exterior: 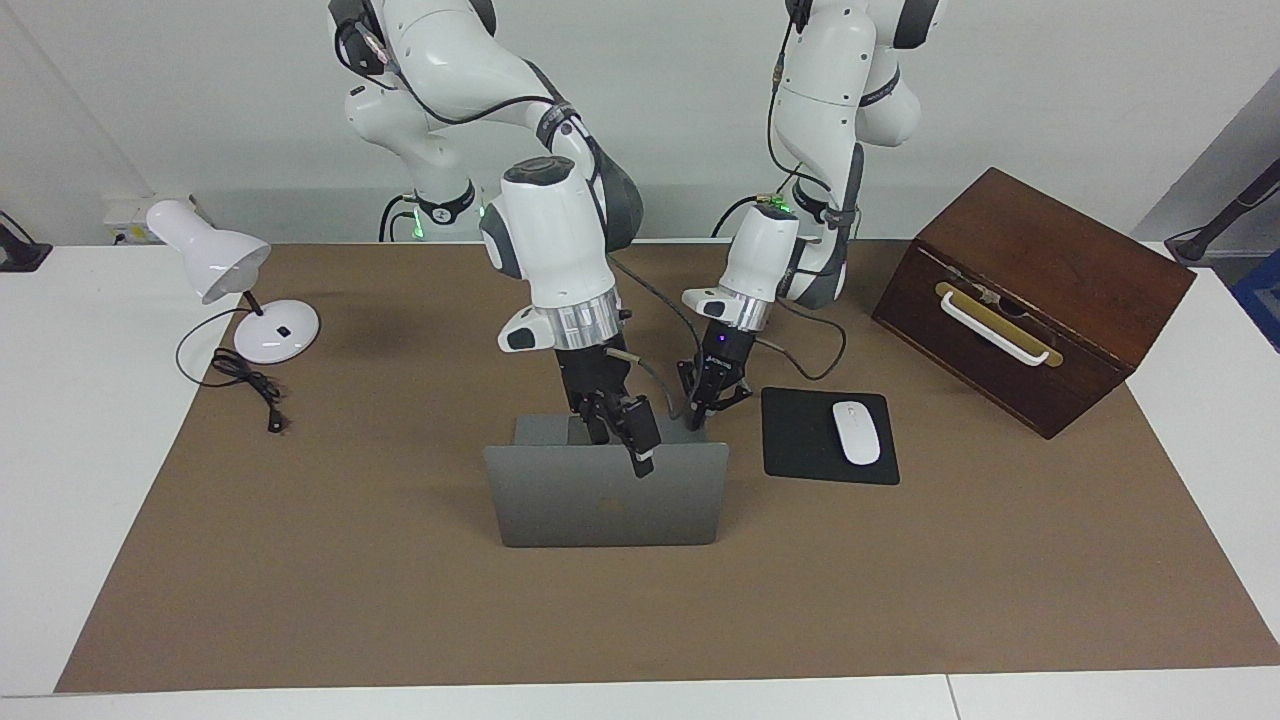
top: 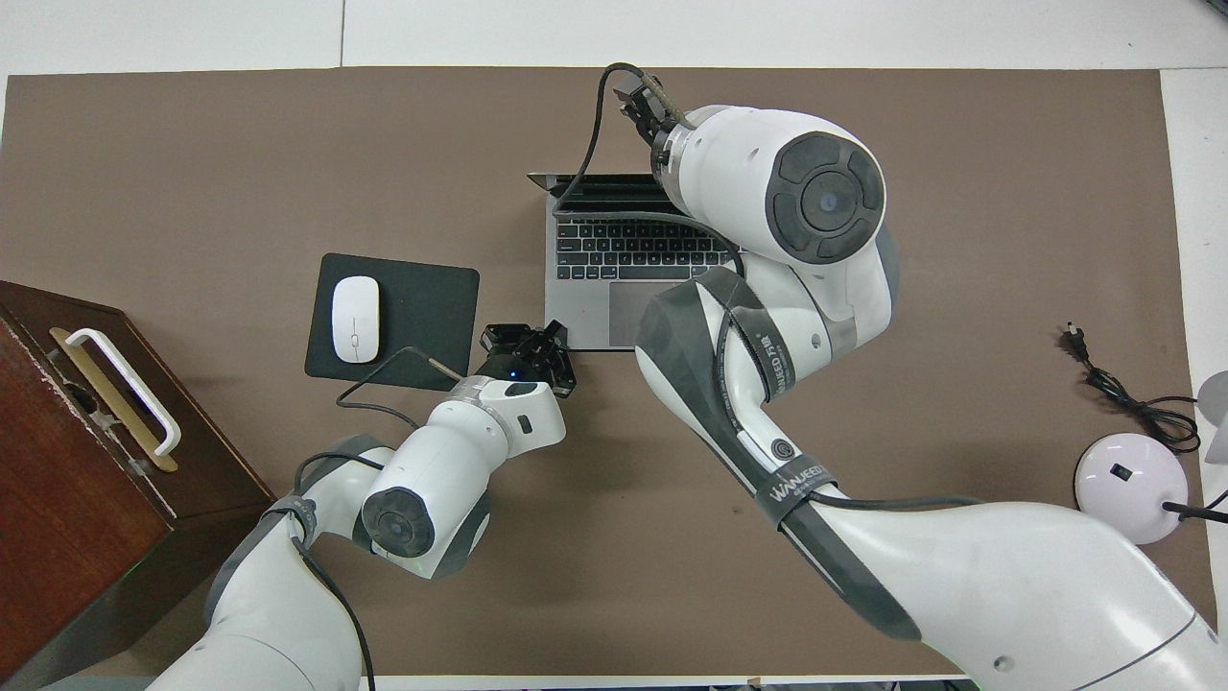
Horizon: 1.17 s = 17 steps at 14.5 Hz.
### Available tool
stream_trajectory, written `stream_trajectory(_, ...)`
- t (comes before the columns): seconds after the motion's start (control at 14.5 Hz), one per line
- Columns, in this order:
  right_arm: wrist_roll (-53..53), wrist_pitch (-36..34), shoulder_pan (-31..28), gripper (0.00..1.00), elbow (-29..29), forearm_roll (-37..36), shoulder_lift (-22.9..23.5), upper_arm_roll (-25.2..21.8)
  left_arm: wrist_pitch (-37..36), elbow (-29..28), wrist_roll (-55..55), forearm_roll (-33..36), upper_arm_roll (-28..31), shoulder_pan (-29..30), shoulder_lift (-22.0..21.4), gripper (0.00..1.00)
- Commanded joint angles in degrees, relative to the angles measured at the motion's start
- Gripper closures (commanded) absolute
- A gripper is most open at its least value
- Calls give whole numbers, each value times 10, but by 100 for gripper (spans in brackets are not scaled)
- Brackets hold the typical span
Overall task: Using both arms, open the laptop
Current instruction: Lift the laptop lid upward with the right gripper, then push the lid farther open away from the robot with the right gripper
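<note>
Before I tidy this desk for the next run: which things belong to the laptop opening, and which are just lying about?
In use:
laptop
right pincer, at the lid's top edge
left pincer, shut, at the base's corner

Lying about:
mouse pad
mouse
desk lamp
wooden box

Evenly and brightly lit, sharp throughout.
Soft, diffuse light from above; only faint shadows on the brown mat under the arms and beside the desk lamp. Mild sheen on white arm shells. No glare, no motion blur, little edge distortion.
</note>
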Motion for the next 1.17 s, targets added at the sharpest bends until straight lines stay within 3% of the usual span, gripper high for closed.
stream_trajectory(0.0, -31, -19, -14, 3, 44, 15, 24, 8, 7, 24, 10, 0, 4, -3, 38, 100)
stream_trajectory(1.1, -79, -22, -38, 3, 117, 18, 79, 9, 7, 26, 10, 0, 4, -3, 40, 100)
